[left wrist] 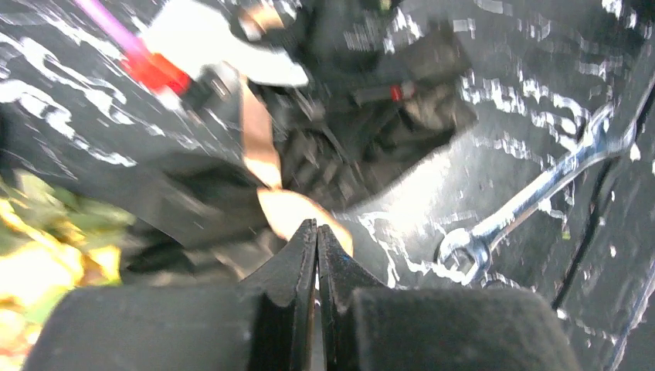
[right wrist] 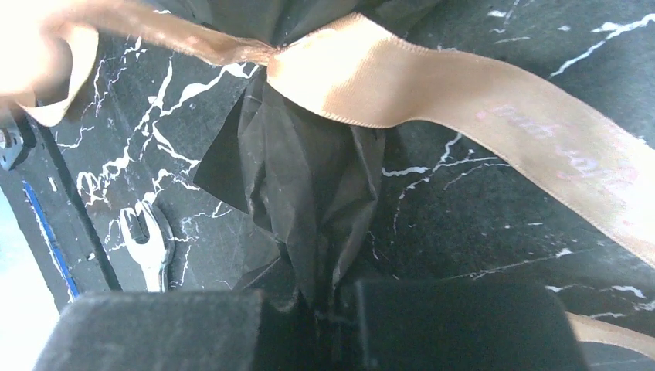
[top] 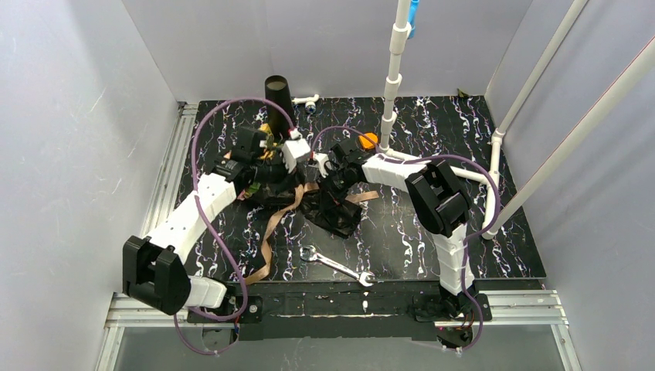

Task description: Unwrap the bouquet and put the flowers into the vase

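1. The right gripper [right wrist: 328,300] is closed on the wrapping paper [right wrist: 309,185]. In the right wrist view a crumpled black fold is pinched between its fingers.
2. The left gripper [left wrist: 317,232] is pressed together, tip against tip. The tan ribbon [left wrist: 259,147] is seen right at those tips, but whether it is caught between them cannot be told.
3. In the right wrist view the ribbon is knotted around the gathered neck of the paper, at 12 o'clock from the right fingers. One band is drawn off from the knot toward 10 o'clock. A wider band is laid out toward 4 o'clock.
4. In the top view the bouquet [top: 328,209] is laid on the table [top: 432,224] near its middle, between the two grippers. Its wrapped end is turned toward 4 o'clock.
5. The flowers [left wrist: 35,263] are found at the bouquet's 10 o'clock end. They are seen only as a yellow and green blur at the 9 o'clock edge of the left wrist view.
6. A loose tail of ribbon is trailed from the bouquet toward 7 o'clock, as far as the near edge of the table.
7. The vase [top: 276,91] is stood upright at 11 o'clock from the bouquet, by the far edge, just beyond the left arm.
8. A wrench [top: 336,265] is laid flat at 6 o'clock from the bouquet, apart from it.
9. A white pipe post [top: 394,69] is stood at 1 o'clock from the bouquet.
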{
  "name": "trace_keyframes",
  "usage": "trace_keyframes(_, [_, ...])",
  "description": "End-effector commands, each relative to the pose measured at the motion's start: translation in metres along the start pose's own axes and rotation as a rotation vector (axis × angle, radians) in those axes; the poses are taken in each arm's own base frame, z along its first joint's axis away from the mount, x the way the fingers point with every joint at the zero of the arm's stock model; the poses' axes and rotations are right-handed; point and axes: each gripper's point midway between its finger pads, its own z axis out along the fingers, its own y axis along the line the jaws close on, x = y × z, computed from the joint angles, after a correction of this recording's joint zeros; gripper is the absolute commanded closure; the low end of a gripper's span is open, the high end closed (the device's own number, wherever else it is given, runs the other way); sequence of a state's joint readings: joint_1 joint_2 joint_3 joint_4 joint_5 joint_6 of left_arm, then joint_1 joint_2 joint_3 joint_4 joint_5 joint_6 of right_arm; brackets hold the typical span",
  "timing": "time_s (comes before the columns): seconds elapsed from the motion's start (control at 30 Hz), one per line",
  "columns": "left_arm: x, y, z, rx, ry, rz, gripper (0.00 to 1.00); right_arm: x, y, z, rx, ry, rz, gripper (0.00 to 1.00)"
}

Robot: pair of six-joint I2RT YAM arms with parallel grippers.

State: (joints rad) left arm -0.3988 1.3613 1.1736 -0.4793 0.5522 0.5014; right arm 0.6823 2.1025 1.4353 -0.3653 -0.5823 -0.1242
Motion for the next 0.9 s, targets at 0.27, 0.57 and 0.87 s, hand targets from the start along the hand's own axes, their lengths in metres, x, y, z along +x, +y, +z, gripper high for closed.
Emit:
trace_keyframes(0.27, [0.123, -0.071, -0.009, 0.253, 0.272, 0.062, 1.0, 0.065, -0.066, -0.003, 0.243, 0.177, 0.122, 0.99])
trace_keyframes(0.57, [0.091, -0.027, 0.039, 0.088, 0.091, 0.051, 0.33, 0.068, -0.061, -0.001, 0.214, 0.178, 0.128, 0.99])
trace_keyframes(0.87, [0.106, -0.011, 0.092, 0.067, 0.165, 0.132, 0.33, 0.069, -0.062, -0.001, 0.213, 0.175, 0.118, 0.99])
